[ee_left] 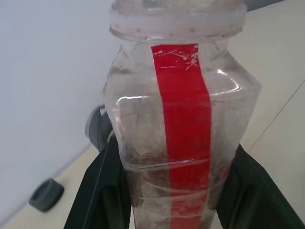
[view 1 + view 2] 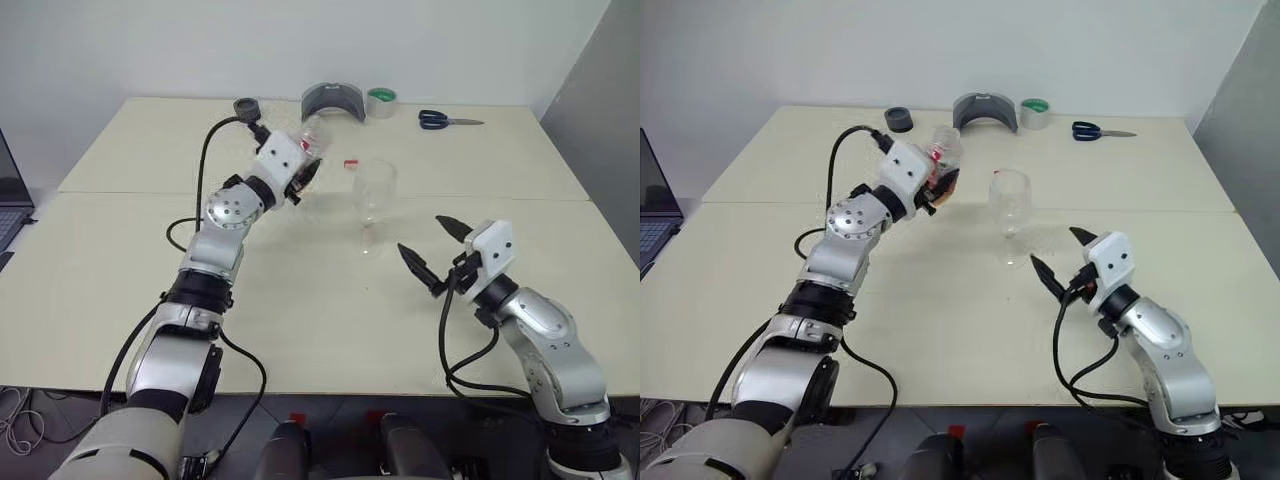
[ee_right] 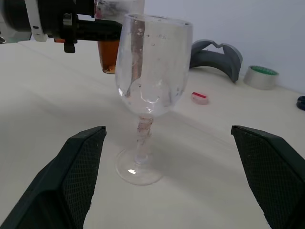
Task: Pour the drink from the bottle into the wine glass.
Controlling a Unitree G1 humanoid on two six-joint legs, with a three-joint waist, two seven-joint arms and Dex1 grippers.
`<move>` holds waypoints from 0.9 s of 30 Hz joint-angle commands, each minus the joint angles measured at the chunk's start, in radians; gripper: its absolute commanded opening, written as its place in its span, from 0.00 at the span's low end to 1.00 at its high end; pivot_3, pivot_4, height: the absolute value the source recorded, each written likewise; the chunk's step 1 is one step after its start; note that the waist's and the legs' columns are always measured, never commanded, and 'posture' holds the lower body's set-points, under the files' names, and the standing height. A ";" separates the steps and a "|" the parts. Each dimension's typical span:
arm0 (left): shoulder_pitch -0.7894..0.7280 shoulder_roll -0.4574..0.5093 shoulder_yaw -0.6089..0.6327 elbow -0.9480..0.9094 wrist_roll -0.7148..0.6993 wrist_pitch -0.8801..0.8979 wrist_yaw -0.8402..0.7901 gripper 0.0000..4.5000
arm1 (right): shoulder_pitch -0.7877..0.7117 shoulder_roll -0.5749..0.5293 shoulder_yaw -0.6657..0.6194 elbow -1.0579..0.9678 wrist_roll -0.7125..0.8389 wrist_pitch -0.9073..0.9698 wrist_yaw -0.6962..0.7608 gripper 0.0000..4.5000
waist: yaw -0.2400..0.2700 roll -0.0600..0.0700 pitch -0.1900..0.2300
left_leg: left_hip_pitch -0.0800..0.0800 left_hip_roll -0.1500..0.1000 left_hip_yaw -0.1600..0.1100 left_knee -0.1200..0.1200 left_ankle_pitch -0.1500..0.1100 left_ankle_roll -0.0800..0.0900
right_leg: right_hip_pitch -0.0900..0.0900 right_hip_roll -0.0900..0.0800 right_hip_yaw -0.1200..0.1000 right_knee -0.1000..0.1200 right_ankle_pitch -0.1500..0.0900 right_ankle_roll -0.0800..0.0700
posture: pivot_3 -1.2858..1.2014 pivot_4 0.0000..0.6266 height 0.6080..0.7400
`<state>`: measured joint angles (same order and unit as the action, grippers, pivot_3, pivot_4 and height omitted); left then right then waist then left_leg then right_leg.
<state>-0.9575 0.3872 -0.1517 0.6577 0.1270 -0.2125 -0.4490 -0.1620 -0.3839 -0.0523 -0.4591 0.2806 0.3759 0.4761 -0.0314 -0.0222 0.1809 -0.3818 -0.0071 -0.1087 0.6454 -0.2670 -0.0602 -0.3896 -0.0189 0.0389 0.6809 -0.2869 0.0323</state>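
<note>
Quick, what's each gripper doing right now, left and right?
Left gripper: closed on the bottle, held up off the table.
Right gripper: open, holding nothing, the wine glass standing beyond its fingers.

You see a clear plastic bottle (image 1: 181,133) with a glossy red label strip (image 1: 183,119). The wine glass (image 3: 150,86) is clear, speckled glass. The table (image 2: 300,310) is matt and smooth. The gripper fingers (image 3: 71,176) show a textured black surface.
</note>
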 commanded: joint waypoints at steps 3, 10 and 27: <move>-0.110 0.016 -0.045 0.077 0.103 -0.195 0.036 0.40 | -0.035 -0.026 -0.056 -0.043 0.056 0.018 0.006 1.00 | 0.000 0.000 0.000 | 0.000 0.000 0.000 0.000 0.000 0.000 | 0.000 0.000 0.000 0.000 0.000 0.000 | 0.52 0.24 1.00; -0.171 0.039 -0.092 0.176 0.221 -0.345 0.107 0.40 | -0.061 -0.037 -0.061 -0.050 0.079 0.032 -0.002 1.00 | -0.001 0.000 0.000 | 0.000 0.000 0.000 0.000 0.000 0.000 | 0.000 0.000 0.000 0.000 0.000 0.000 | 0.52 0.24 1.00; -0.245 0.073 -0.191 0.277 0.458 -0.501 0.360 0.40 | -0.052 -0.043 -0.053 -0.106 0.136 0.086 0.013 1.00 | -0.001 0.000 0.001 | 0.000 0.000 0.000 0.000 0.000 0.000 | 0.000 0.000 0.000 0.000 0.000 0.000 | 0.52 0.24 1.00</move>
<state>-1.1611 0.4456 -0.3476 0.9463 0.5756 -0.6913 -0.1212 -0.2133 -0.4158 -0.0951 -0.5117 0.3838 0.4549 0.4790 -0.0321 -0.0227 0.1814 -0.3822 -0.0074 -0.1084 0.6454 -0.2671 -0.0600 -0.3899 -0.0189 0.0391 0.6813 -0.2871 0.0326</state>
